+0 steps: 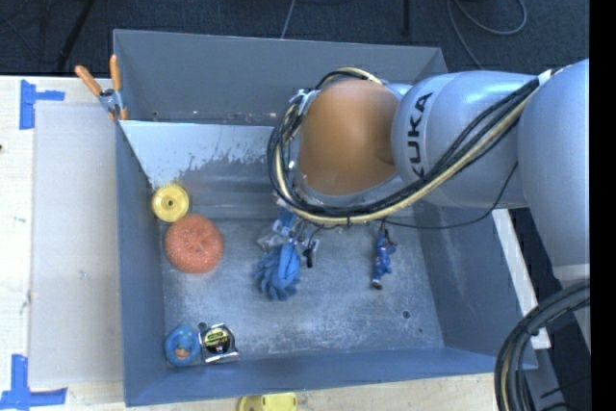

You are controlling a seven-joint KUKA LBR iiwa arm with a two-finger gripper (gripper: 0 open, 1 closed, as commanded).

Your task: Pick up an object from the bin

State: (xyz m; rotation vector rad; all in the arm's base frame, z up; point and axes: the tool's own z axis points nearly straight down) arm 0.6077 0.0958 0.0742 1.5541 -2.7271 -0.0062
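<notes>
By the near wall lay a blue disc [180,345] and a tape measure [218,342]. Mid-bin, the hand [294,241] hung right over a blue rag toy [279,272]; whether it was apart or clamped could not be told. Farther left lay an orange ball [193,244] and a yellow ring [170,201].

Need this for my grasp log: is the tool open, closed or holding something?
Tool: cannot be told; it hangs right over the blue tasselled bundle.
</notes>
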